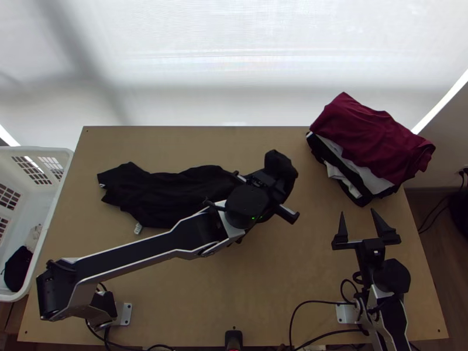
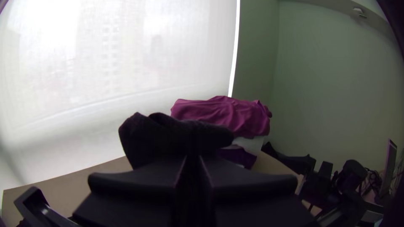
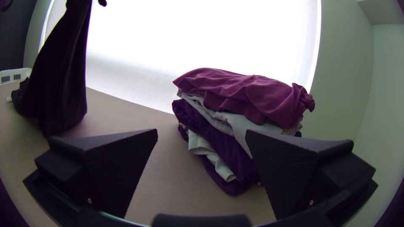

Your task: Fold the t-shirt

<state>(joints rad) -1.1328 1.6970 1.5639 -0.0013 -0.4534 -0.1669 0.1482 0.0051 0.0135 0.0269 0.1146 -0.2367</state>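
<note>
Black fabric t-shirt: in the top view, long and bunched across the table, one end at the left claw. Right wrist view adds height: the cloth hangs from above, lower part on the tabletop. Left wrist view: that claw clenched on a bunched portion. Right claw: released, fingers wide apart, holding nothing. Stack of folded clothes, maroon on top; right wrist view shows its white and dark layers side-on. Top view also shows dark cloth inside a white plastic basket.
</note>
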